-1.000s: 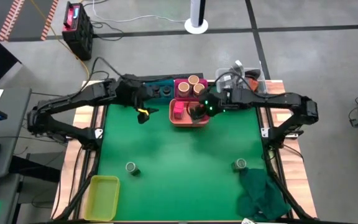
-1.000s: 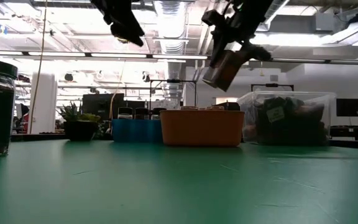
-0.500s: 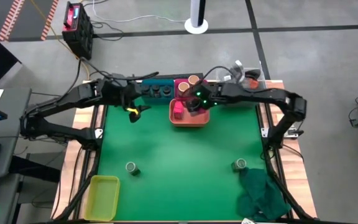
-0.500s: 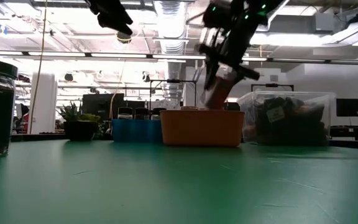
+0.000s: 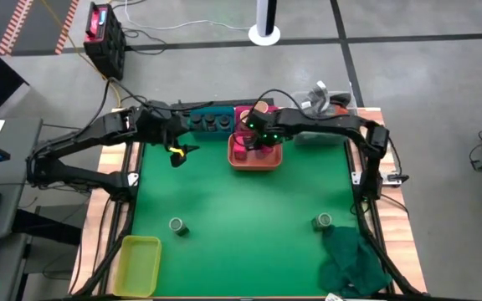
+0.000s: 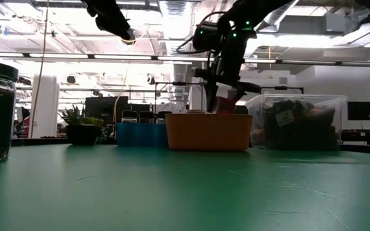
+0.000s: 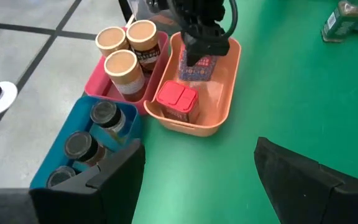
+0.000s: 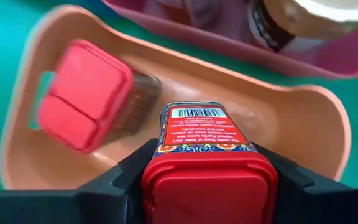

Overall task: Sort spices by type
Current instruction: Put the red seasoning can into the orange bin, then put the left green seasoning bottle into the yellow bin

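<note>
Left gripper [image 5: 176, 151] idle, fingers apart and empty, raised beside the blue tray [image 7: 79, 155] of dark jars [image 7: 104, 116]. At centre, right gripper [image 6: 221, 97] clamped on a red-lidded square box [image 8: 207, 163], lowered into the orange tray [image 7: 224, 93] next to a box already standing there [image 7: 176, 101]. Held box upright, long axis vertical, lid up, barcoded face toward the tray's far wall. Risk: letting go short of the floor, or clipping the neighbouring box, likely to tip either one.
</note>
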